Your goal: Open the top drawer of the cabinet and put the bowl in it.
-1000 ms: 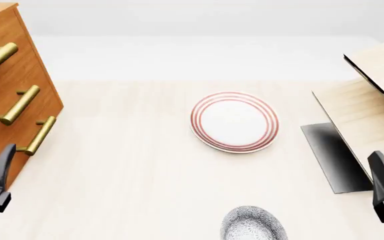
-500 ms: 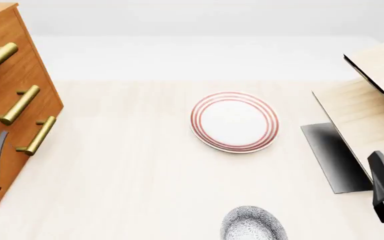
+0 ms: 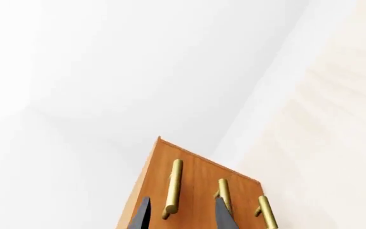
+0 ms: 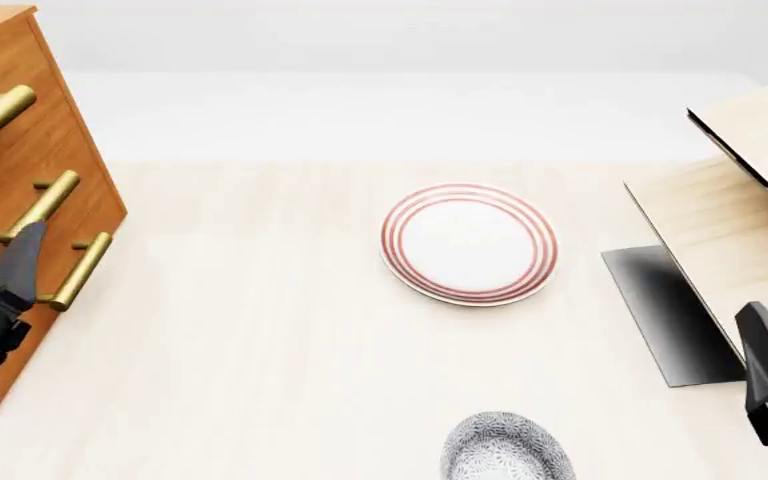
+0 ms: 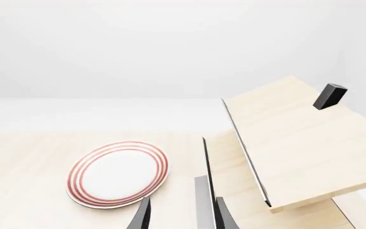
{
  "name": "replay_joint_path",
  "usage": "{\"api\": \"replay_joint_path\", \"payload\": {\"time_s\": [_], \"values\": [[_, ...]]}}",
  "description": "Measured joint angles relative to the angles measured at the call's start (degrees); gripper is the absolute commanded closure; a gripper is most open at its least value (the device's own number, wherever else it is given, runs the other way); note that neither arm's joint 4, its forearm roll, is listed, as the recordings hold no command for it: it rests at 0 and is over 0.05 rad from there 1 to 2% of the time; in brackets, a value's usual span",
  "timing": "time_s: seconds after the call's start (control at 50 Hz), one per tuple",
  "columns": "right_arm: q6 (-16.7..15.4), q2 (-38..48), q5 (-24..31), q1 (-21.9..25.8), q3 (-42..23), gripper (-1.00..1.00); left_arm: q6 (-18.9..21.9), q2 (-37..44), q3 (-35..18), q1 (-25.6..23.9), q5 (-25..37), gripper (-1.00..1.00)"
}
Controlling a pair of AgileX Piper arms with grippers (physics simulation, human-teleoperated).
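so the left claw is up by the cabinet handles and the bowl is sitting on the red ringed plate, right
Not quite. The front view shows the bowl on the bare table, apart from and nearer than the red-ringed plate, which holds nothing. The left claw is indeed by the cabinet handles.

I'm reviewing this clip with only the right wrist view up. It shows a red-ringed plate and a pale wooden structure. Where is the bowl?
Observer: In the front view the bowl sits at the table's near edge, nearer the arms than the plate, with nothing touching it.
Reviewer: Is the top drawer open?
Observer: No. The top drawer looks shut in the cabinet on the left side of the table.
Reviewer: What is the left arm doing?
Observer: The left end effector is open and points at the cabinet front. In its wrist view the top handle lies between the fingers, and no contact is visible.
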State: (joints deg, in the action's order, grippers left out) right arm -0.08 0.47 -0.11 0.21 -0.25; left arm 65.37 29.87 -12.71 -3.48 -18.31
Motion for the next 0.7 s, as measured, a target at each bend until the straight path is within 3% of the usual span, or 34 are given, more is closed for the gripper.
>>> {"api": "replay_joint_path", "payload": {"time_s": [0.3, 0.7], "values": [[0.0, 0.0, 0.0, 0.0, 0.0, -1.00, 7.1, 9.3, -0.9, 0.4, -8.3, -1.00], [0.0, 0.0, 0.0, 0.0, 0.0, -1.00, 12.7, 20.9, -3.3, 3.5, -16.6, -1.00]]}}
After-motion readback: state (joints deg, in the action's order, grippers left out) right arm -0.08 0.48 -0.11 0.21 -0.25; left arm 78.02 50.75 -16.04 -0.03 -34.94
